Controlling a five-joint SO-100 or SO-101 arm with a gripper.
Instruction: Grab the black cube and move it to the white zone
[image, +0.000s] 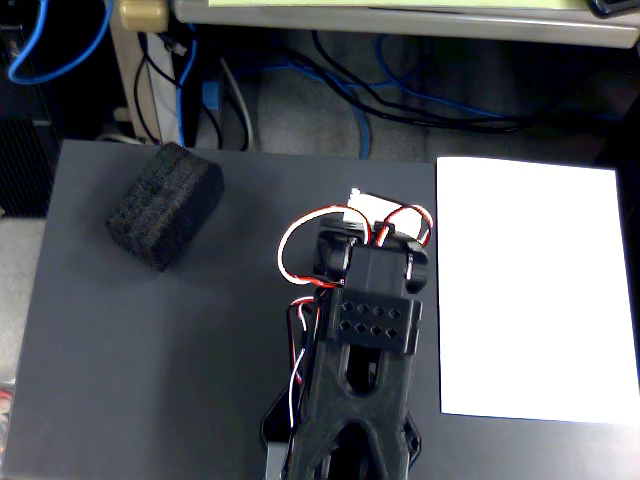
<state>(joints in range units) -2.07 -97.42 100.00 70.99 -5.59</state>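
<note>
Black cube (166, 205) is seen far-left on the worktop (130, 360), white zone (535, 285) right, gripper state hidden under the arm (365, 330).

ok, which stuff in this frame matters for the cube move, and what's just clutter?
Job items:
- black cube, on the dark grey mat, upper left in the fixed view
- white zone, paper sheet at right, nothing on it
- robot arm, between the two; gripper not clearly visible

Clutter:
- blue cables and black cables on the floor behind
- table edge at top
</note>
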